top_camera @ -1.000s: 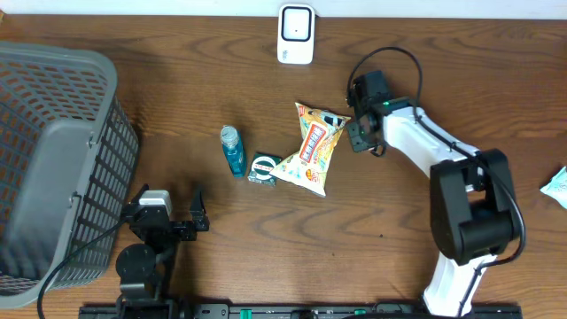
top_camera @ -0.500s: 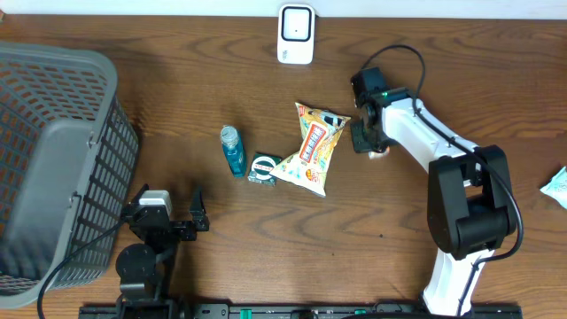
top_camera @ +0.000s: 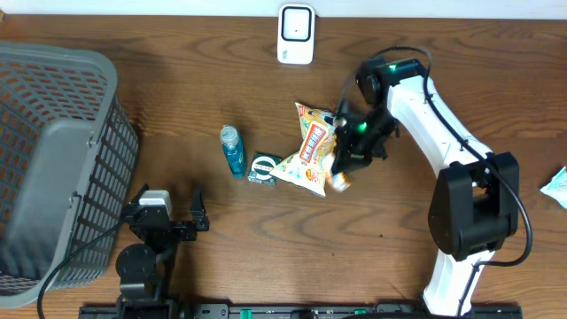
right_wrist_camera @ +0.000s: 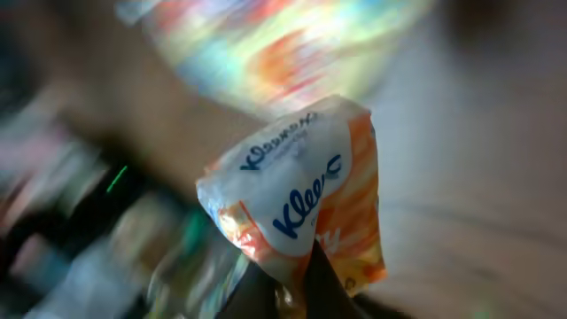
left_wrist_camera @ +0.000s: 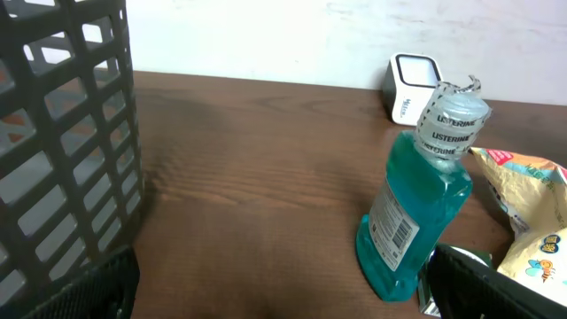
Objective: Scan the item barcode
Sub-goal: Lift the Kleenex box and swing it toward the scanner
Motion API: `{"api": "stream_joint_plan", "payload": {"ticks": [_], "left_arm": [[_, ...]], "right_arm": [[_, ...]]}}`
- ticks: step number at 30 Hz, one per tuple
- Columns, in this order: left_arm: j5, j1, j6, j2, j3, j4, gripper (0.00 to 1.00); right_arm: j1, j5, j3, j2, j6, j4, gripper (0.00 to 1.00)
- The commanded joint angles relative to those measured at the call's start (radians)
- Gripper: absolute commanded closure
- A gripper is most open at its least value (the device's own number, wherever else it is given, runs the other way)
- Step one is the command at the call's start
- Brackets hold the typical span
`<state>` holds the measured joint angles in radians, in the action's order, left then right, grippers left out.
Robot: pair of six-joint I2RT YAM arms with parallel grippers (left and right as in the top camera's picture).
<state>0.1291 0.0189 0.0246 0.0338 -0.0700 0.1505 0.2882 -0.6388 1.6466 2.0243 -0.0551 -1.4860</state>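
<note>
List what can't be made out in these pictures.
- Right wrist: everything behind the Kleenex pack is motion-blurred.
- Overhead: the pack is tiny and partly under the right tool; no barcode is readable.
- Left wrist: the snack bag is cut off by the right edge.

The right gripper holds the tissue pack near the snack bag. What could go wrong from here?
1. The right gripper pinches the Kleenex pack only at one edge, so the soft pack may slip out on the way to the white scanner.
2. The gripper is close beside the snack bag; a low sweep could push it into the green tin.
3. No barcode shows on the pack, so it may face away from the scanner.
</note>
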Motion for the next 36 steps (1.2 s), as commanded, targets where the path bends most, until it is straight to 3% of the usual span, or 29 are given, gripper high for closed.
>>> {"api": "stream_joint_plan", "payload": {"ticks": [1,10,16,21,27,31,36], "left_arm": [[0.013,0.005,-0.013,-0.003,0.016,0.027,0.00],[0.013,0.005,-0.013,-0.003,0.016,0.027,0.00],[0.013,0.005,-0.013,-0.003,0.016,0.027,0.00],[0.013,0.005,-0.013,-0.003,0.016,0.027,0.00],[0.013,0.005,-0.013,-0.003,0.016,0.027,0.00],[0.013,0.005,-0.013,-0.003,0.016,0.027,0.00],[0.013,0.005,-0.013,-0.003,0.016,0.027,0.00]], "right_arm": [[0.001,-0.362,0.006,-0.023,-0.426,-0.061,0.99],[0.002,-0.498,0.006,-0.023,-0.727,-0.142,0.99],[0.002,-0.528,0.005,-0.023,-1.168,-0.216,0.99],[0.006,-0.594,0.005,-0.023,-1.246,-0.216,0.99],[0.019,-0.519,0.005,-0.023,-1.357,-0.216,0.99],[0.019,-0.508,0.005,-0.023,-1.532,-0.211,0.99],[0.030,-0.499,0.006,-0.023,-1.606,-0.068,0.99]]}}
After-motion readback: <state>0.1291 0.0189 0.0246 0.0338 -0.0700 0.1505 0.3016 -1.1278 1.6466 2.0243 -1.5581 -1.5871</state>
